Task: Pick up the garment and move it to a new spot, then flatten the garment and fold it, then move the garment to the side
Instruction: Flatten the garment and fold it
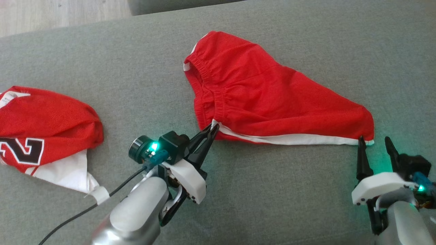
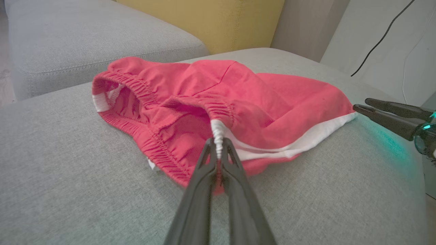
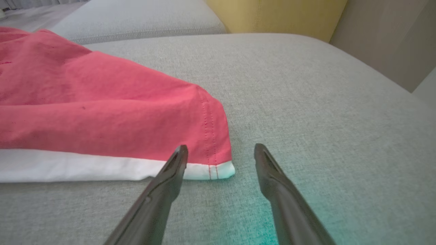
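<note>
Jaws of the left gripper (image 1: 213, 129) pinch the white gathered end of the elastic waistband (image 1: 207, 88) on the red shorts (image 1: 269, 98), which lie rumpled on the grey woven cushion (image 1: 272, 204). The right gripper (image 1: 374, 140) stands spread at their white-trimmed hem corner. Well to the left lies a red jersey (image 1: 44, 122) bearing a black numeral 2.

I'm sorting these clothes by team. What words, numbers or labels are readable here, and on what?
"2": black, white-edged digit on the red jersey, cut at the picture's edge.
The white patch at that jersey's top edge: nothing legible.
The red shorts: no text visible.
</note>
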### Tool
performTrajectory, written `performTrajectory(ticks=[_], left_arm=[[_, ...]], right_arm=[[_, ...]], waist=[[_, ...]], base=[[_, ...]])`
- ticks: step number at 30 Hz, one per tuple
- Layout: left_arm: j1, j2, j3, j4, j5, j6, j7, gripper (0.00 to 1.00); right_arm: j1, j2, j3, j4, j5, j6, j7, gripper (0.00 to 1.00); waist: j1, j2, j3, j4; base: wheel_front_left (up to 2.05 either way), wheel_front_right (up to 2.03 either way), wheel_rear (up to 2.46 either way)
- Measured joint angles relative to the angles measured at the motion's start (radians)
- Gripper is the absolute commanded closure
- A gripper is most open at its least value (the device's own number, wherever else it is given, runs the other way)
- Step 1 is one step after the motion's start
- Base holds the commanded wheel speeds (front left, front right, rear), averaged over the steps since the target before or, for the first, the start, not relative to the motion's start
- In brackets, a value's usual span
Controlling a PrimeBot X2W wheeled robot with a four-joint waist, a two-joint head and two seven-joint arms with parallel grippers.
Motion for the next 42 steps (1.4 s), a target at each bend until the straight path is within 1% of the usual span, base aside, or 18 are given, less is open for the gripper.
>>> performTrajectory(ticks=[7,15,16,17,18,19,20,23,30,32,38,42], left_arm=[[0.000,0.000,-0.002,-0.011,0.000,0.010,-0.001,1.00],[-0.001,0.003,-0.007,-0.015,-0.008,0.011,-0.001,1.00],[-0.001,0.004,-0.007,-0.016,-0.008,0.011,-0.001,1.00],[-0.001,0.005,-0.007,-0.016,-0.008,0.011,-0.001,1.00],[-0.001,0.005,-0.007,-0.016,-0.008,0.011,-0.001,1.00],[-0.001,0.006,-0.008,-0.016,-0.009,0.011,-0.001,1.00],[-0.001,0.006,-0.008,-0.016,-0.009,0.011,-0.001,1.00],[-0.001,0.008,-0.010,-0.016,-0.009,0.019,-0.002,1.00],[-0.001,0.015,-0.010,-0.016,-0.019,0.021,-0.012,1.00],[-0.001,0.023,-0.007,-0.022,-0.020,0.028,-0.018,1.00],[-0.021,0.054,0.019,-0.074,-0.061,0.026,0.001,1.00],[-0.109,0.094,0.046,-0.105,-0.061,0.012,0.043,1.00]], right_arm=[[-0.048,0.000,-0.037,0.081,-0.055,0.000,0.059,0.00],[-0.078,-0.001,-0.020,0.114,-0.077,0.000,0.068,0.00],[-0.078,-0.001,-0.016,0.118,-0.077,0.000,0.068,0.07],[-0.079,-0.002,-0.010,0.120,-0.076,0.000,0.069,0.27],[-0.080,-0.002,-0.002,0.122,-0.073,0.000,0.072,0.38],[-0.082,-0.002,0.007,0.125,-0.067,0.000,0.077,0.61],[-0.085,-0.002,0.017,0.128,-0.062,0.000,0.080,1.00],[-0.086,-0.001,0.044,0.129,-0.052,0.000,0.084,1.00],[-0.077,-0.002,0.053,0.111,-0.035,0.000,0.082,1.00],[-0.072,-0.001,0.067,0.090,-0.001,0.000,0.075,1.00],[-0.081,-0.001,0.126,-0.028,0.088,0.000,0.072,1.00],[-0.123,-0.001,0.183,-0.118,0.119,0.000,0.104,1.00]], waist=[[0.0000,0.0000,0.006,0.008],[0.0000,0.0000,0.007,0.005],[0.0000,0.0000,0.006,0.004],[0.0000,0.0000,0.006,0.003],[0.0000,0.0000,0.005,0.002],[0.0000,0.0000,0.005,0.001],[0.0000,0.0000,0.004,0.001],[0.0000,0.0000,0.001,-0.001],[0.0000,0.0000,-0.019,0.000],[0.0000,0.0000,-0.031,0.001],[0.0000,0.0000,-0.070,0.002],[0.0000,0.0000,-0.104,0.003]], base=[[0.00,0.00,0.00],[0.00,0.00,0.00],[0.00,0.00,0.00],[0.00,0.00,0.00],[0.00,0.00,0.00],[0.00,0.00,0.00],[0.00,0.00,0.00],[0.00,0.00,0.00],[0.00,0.00,0.00],[0.00,0.00,0.00],[0.00,0.00,0.00],[0.00,0.00,0.00]])
